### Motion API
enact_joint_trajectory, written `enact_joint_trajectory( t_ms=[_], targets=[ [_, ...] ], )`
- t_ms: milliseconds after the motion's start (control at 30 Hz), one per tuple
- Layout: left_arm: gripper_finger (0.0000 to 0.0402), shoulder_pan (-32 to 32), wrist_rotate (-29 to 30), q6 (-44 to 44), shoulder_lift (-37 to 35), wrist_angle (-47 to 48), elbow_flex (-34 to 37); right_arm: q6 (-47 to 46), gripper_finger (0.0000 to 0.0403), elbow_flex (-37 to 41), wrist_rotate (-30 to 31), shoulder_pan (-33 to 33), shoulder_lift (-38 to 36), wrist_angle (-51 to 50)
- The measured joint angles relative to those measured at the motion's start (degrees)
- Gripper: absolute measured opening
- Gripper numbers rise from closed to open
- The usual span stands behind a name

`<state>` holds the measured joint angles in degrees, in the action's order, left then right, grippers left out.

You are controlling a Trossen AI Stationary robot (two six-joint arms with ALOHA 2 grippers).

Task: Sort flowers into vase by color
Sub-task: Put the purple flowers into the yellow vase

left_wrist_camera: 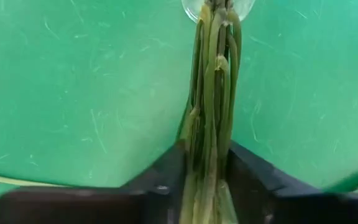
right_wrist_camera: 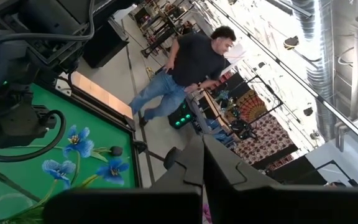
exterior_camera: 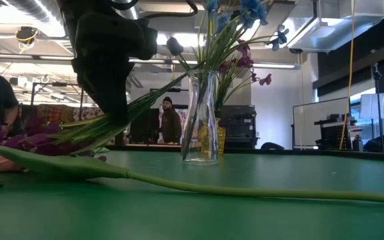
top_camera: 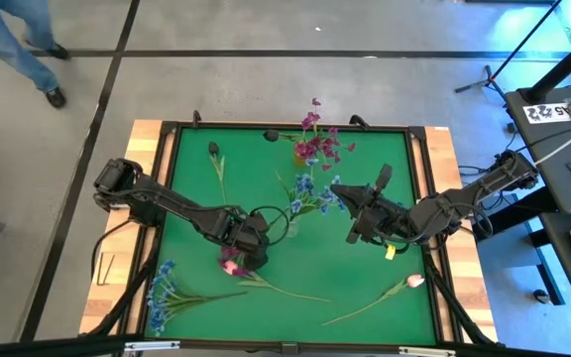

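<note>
Left tool [left_wrist_camera: 207, 180] clamped on a bundle of green stems [left_wrist_camera: 211, 93] near the glass vase [exterior_camera: 201, 120] | right tool [top_camera: 353, 236] closed, empty, above the green table [top_camera: 365, 297]

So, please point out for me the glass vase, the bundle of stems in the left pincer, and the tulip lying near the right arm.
glass vase [exterior_camera: 201, 127], low view, on its clear body.
bundle of stems [left_wrist_camera: 213, 112], left wrist view, mid-stems.
tulip [top_camera: 415, 282], high view, on the blossom.
</note>
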<state>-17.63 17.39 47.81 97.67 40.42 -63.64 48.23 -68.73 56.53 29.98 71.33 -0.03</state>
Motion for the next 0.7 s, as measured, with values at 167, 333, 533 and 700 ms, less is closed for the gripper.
enact_joint_trajectory(
  t_ms=[167,333,533,700],
  targets=[
    [0.0018,0.00,-1.93,0.08,-1.03,0.82,-0.77,0.00,0.0001,0.00,0.00,0.00,0.00,-0.13],
    [0.0020,-0.13,-2.10,0.09,-3.63,5.63,-4.47,-0.05,0.0001,-0.02,-0.15,0.00,0.02,-0.22],
    [0.0017,-0.54,-1.88,0.12,-6.63,12.91,-10.05,-0.39,0.0001,-0.02,-0.17,0.00,0.02,-0.67],
    [0.0016,-1.29,-1.64,2.18,-6.84,23.51,-15.71,-0.46,0.0001,-0.02,-0.17,0.00,0.02,-1.24]
  ],
)
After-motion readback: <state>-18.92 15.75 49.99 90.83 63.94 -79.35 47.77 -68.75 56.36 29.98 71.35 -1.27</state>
